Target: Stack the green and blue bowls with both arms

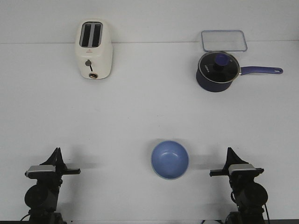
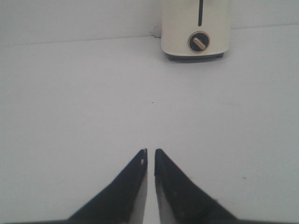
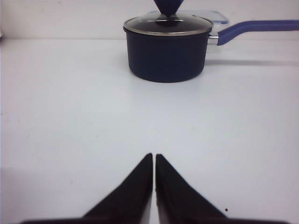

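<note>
Nearest the front camera, at the table's near edge, stood the 2 black arms, each topped by a small silver-grey block. On the left, the left gripper [image 1: 57,151] pointed up the table, and its wrist view showed the 2 pointed fingers [image 2: 133,186] drawn together with only a thin slit between them, holding nothing. Between the arms, nearer the right one, the blue bowl [image 1: 170,159] sat upright on the white table [image 1: 140,107], apart from both grippers. It was a small, round, smooth bowl of light periwinkle blue, its open mouth facing up, a paler rim around a slightly deeper blue inside. On the right, the right gripper [image 1: 230,151] likewise stood with its fingers [image 3: 140,191] closed tip to tip on nothing. At the far side of the table, on the left, a cream toaster [image 1: 94,49] with 2 slots stood with its knob toward the arms. On the far right stood a dark navy saucepan [image 1: 217,71] with a glass lid, its handle pointing right, and just behind it a clear rectangular tray [image 1: 224,40]. No green bowl showed in any view.
</note>
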Motion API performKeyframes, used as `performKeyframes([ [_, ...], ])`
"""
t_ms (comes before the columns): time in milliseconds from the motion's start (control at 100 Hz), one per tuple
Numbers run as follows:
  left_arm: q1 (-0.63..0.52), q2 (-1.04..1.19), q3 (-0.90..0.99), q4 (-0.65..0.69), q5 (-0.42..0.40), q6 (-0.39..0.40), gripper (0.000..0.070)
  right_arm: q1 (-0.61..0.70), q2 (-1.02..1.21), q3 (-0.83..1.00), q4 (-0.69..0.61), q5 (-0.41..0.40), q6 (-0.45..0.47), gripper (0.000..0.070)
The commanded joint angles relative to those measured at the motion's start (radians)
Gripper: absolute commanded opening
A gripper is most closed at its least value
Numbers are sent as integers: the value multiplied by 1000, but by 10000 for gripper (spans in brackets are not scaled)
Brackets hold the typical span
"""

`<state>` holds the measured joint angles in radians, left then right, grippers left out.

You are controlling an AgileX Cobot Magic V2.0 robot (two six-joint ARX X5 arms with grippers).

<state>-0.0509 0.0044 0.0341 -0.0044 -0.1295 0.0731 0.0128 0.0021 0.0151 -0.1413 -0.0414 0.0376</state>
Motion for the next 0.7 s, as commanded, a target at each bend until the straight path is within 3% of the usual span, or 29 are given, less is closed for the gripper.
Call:
performKeyframes([
  [0,-2,-1,-20,10,3,13,15,1,-1,-3,11,-1,-16,11],
  [690,-2,-1,-20,10,3,13,15,1,-1,-2,40,-1,-16,11],
])
